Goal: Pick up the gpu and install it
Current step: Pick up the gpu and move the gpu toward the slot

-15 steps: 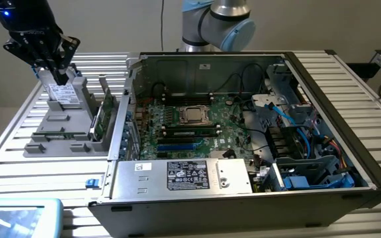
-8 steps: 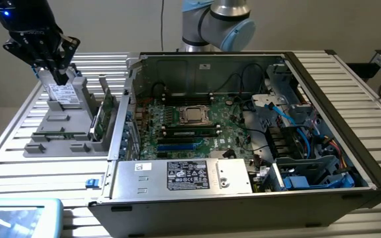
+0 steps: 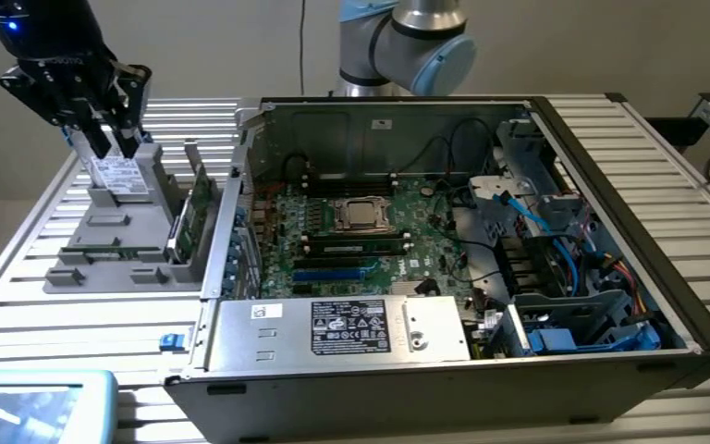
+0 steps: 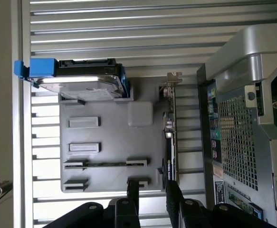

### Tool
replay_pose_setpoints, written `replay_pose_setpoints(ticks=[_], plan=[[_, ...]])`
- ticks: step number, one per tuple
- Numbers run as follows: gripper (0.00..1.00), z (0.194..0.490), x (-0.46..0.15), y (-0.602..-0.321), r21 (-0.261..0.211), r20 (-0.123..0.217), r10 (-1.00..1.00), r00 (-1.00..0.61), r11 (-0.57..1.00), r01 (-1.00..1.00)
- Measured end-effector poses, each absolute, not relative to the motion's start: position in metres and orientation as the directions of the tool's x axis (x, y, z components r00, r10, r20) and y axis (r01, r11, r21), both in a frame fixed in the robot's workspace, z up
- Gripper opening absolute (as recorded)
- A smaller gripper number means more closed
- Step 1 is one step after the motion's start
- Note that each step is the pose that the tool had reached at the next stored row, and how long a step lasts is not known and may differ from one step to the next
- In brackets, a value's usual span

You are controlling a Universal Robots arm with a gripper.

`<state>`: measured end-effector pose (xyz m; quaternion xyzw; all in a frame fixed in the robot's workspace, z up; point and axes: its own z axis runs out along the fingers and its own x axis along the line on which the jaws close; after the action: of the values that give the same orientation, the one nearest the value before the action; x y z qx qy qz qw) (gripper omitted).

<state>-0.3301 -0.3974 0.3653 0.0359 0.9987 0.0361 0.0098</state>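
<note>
Currently the end effector (image 3: pixel 108 141) hangs over the gray holder (image 3: pixel 108 254) at the exterior view's left, just above the hard drive (image 3: pixel 123 176). Its fingers (image 4: pixel 132 197) are parted with a clear gap between them and nothing gripped.

The gpu (image 3: pixel 189 220) is not picked up. It stands on edge in the holder, along the side nearest the computer case (image 3: pixel 614 213). Its silver end bracket (image 4: pixel 173 80) is at the end toward the hard drive. In the wrist view one finger lines up close with the gpu's near end and the other sits over bare gray holder. Whether either touches the card, cannot tell.

The hard drive is silver with a white label and a blue bracket. It stands upright in its slot at the holder's far end, apart from the gpu.

The holder and the case both sit on the slatted metal surface (image 3: pixel 34 305), just beside each other. The case lies open side up, with the motherboard (image 3: pixel 343 231) exposed and the power supply (image 3: pixel 343 328) along its near edge. A robot arm joint (image 3: pixel 405 46) shows behind the case.
</note>
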Motion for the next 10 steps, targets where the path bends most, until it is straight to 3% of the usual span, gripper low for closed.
replay_pose_setpoints(ticks=[10], plan=[[0.38, 0.349, -0.318, -0.388, 0.087, -0.018, 0.077, -0.997, 0.993, 0.076]])
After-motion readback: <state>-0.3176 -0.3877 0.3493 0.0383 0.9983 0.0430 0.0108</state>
